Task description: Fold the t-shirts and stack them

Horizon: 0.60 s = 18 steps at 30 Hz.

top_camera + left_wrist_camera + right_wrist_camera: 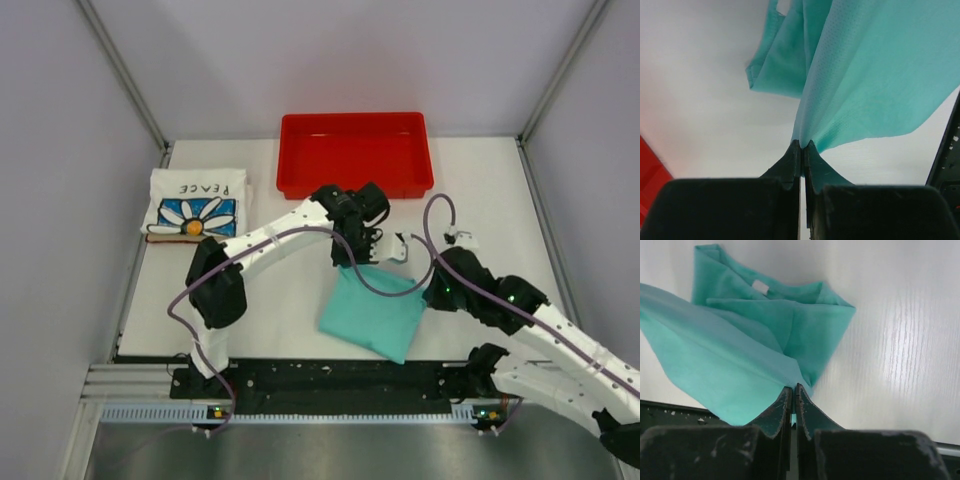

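Top external view: the teal-green t-shirt (372,315) is a soft, matte, roughly four-sided bundle near the middle of the table's (290,310) near edge, tilted like a diamond. Its far corners are lifted towards the two grippers. The white t-shirt with the daisy print (196,205) lies folded into a neat rectangle at the table's far-left corner, with a blue panel, white petals, a yellow centre and "PEACE" lettering on top. The red tray (355,120) is shallow, rectangular, glossy plastic with rounded corners, and it sits at the middle of the far edge. Both shirts lie outside it, on the white, faintly wood-grained tabletop.

The left gripper (352,258) reaches over the teal shirt's far-left corner. In the left wrist view its dark fingers (802,145) are pinched together on an edge of the cloth (880,75), whose fine dimpled knit hangs in loose folds. The right gripper (432,290) is at the shirt's right corner. In the right wrist view its scuffed black fingers (792,388) are clamped on a fold of the same shirt (740,350), which lies in layered pleats with a small white label (760,286) at the neckline.
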### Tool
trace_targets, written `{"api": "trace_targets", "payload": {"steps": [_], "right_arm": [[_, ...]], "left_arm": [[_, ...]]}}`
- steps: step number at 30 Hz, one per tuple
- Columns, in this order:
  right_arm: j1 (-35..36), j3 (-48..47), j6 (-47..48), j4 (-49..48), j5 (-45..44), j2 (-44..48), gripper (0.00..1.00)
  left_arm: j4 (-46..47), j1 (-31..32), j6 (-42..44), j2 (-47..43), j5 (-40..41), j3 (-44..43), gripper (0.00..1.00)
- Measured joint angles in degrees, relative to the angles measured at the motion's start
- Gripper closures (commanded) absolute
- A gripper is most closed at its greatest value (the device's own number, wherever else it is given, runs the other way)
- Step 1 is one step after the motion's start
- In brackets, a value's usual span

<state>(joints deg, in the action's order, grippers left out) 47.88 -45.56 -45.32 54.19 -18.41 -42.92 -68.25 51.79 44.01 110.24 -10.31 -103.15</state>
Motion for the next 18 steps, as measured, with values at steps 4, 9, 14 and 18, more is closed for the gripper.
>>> {"api": "trace_targets", "payload": {"steps": [4,9,14,18], "right_arm": [[-9.97,3.19,2.32,-2.86,6.43,-0.17,1.00],[-15.98,4.90,4.11,-8.02,11.85,-4.07,1.00],[-19.80,7.28,4.68,-12.39,14.32,-8.61,1.00],[-22.82,7.93,5.11,-14.95,15.28,-10.88,1.00]], "left_arm": [[1.86,0.02,-0.63,3.43,2.23,-1.88,1.00],[3.52,-0.07,-1.27,8.57,4.79,-4.83,1.00],[5.16,-0.57,-1.99,11.56,6.86,-4.87,0.99],[6.47,-0.66,-2.58,14.21,7.85,-6.62,0.95]]}}
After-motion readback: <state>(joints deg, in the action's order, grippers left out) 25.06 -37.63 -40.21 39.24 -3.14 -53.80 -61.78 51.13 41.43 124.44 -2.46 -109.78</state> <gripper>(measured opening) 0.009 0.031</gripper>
